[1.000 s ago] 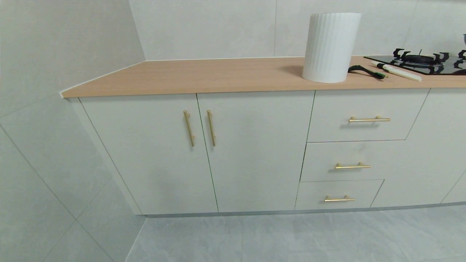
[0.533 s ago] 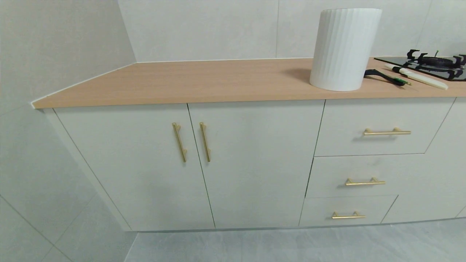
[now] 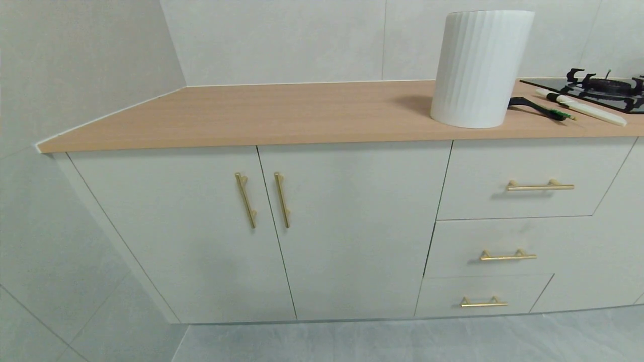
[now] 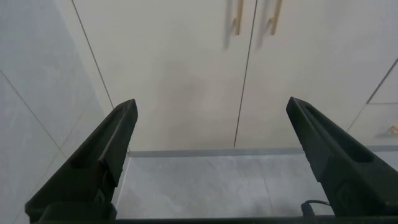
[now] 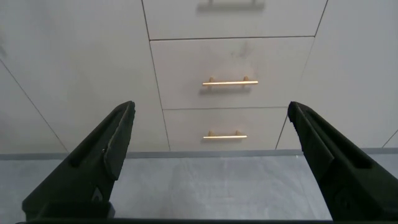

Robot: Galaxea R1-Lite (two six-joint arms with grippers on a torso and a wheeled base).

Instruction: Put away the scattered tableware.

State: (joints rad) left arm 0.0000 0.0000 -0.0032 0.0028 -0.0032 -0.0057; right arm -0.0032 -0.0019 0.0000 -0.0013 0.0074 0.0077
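Black utensil (image 3: 536, 107) and cream utensil (image 3: 587, 110) beside ribbed white cylinder (image 3: 480, 68)

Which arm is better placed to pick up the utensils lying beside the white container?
Right, likely. The utensils lie at the right end of the counter, above the drawers that the open right gripper faces; the open left gripper faces the cupboard doors further left.

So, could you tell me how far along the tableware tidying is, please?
Done: nothing visibly. The black-handled utensil and the cream-white utensil lie on the wooden countertop beside the tall white ribbed container. In hand: nothing; the left gripper and right gripper are open and empty, low before the cabinet fronts. Remaining: both utensils.
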